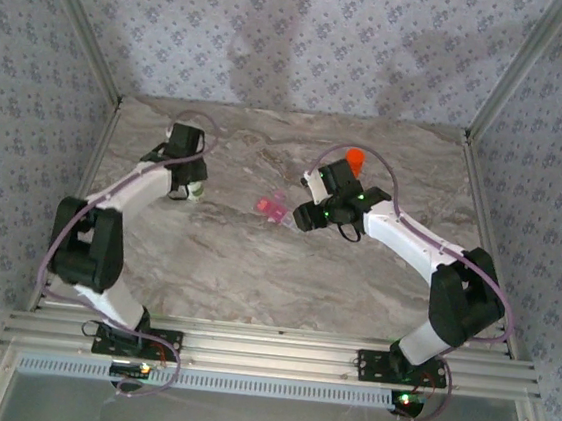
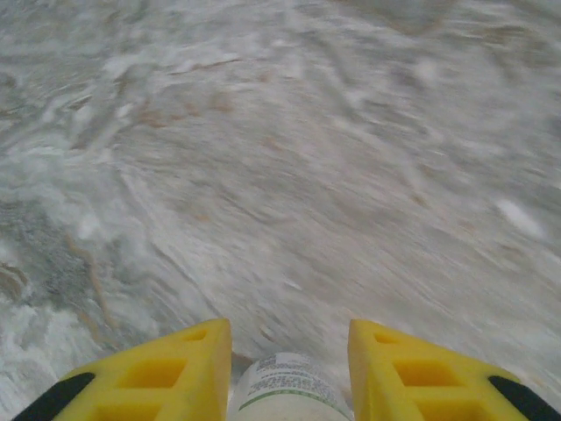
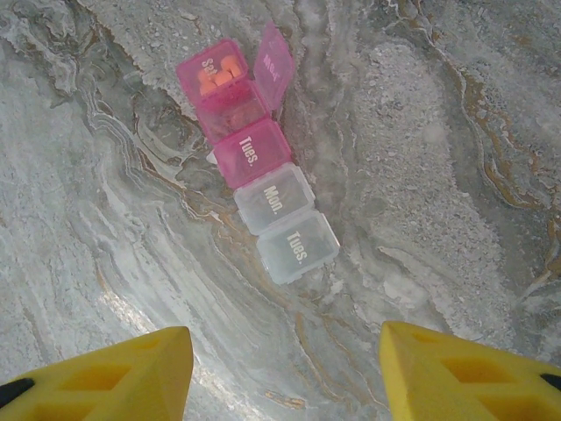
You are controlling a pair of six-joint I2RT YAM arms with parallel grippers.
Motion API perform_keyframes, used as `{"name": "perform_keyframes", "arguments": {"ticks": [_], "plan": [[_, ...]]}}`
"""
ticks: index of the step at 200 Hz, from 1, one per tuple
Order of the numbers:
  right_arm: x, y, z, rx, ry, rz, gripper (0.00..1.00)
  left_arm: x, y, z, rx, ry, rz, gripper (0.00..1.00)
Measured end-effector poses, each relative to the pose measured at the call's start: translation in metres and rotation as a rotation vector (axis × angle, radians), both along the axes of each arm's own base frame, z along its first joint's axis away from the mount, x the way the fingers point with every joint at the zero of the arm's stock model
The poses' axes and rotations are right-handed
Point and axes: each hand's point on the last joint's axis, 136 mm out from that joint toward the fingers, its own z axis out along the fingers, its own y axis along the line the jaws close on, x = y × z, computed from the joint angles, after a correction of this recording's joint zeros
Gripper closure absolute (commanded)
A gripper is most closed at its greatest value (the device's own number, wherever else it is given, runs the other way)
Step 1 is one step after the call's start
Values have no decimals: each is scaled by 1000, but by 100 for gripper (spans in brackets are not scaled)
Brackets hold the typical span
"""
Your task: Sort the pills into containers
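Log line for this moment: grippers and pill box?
left gripper: astride white bottle, grip unclear | right gripper: open, empty, near pill box | pill box: one pink lid up, orange pills in end cell

Counts: 1 pill box (image 3: 252, 153), 1 white bottle (image 2: 285, 390), 1 orange object (image 1: 355, 160).
Box shows 5 cells: 3 pink, 2 clear; 1 lid flipped open. Orange pills (image 3: 219, 77) in 1 cell, several, exact number unclear.
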Motion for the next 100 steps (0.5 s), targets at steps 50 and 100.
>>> {"name": "perform_keyframes", "arguments": {"ticks": [50, 100], "plan": [[-1, -2, 12, 13, -26, -3, 40, -53, -76, 28, -26, -68, -235, 71], [3, -22, 16, 17, -34, -75, 40, -98, -162, 7, -13, -32, -477, 71]]}}
